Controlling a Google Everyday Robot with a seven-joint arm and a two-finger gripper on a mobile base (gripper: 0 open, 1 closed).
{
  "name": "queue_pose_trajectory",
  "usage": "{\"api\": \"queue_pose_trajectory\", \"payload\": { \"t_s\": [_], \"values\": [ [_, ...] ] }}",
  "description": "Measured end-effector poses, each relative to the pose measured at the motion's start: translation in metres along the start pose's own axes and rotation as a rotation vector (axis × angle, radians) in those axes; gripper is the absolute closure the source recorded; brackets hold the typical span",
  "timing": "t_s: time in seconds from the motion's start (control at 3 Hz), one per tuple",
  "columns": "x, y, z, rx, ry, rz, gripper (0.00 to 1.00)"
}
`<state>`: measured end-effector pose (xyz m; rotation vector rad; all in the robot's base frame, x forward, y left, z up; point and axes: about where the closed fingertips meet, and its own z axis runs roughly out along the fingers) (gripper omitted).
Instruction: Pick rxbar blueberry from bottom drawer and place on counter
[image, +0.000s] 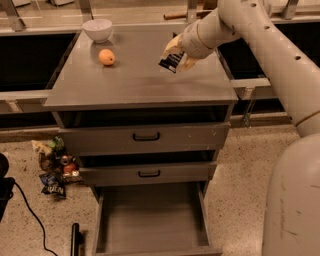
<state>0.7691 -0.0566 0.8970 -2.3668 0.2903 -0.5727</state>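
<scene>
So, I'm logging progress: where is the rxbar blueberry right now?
In the camera view, the rxbar blueberry is at the fingertips of the opening gripper, over the right rear of the counter, right of the orange fruit.

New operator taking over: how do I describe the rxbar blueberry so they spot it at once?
Start at the broad grey counter and look to its right rear part, where the gripper hangs over it. The rxbar blueberry is the small flat black wrapper at the fingertips of that opening gripper, unlike the round orange fruit and white bowl sitting on the counter's left side.
</scene>
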Motion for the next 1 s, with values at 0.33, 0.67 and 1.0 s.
{"api": "queue_pose_trajectory", "payload": {
  "t_s": [0.33, 0.67, 1.0],
  "values": [
    [0.0049, 0.0002, 0.0006, 0.004, 0.0, 0.004, 0.11],
    [0.0092, 0.0016, -0.0013, 0.005, 0.005, 0.008, 0.0],
    [0.0092, 0.0016, -0.0013, 0.005, 0.005, 0.008, 0.0]
  ]
}}
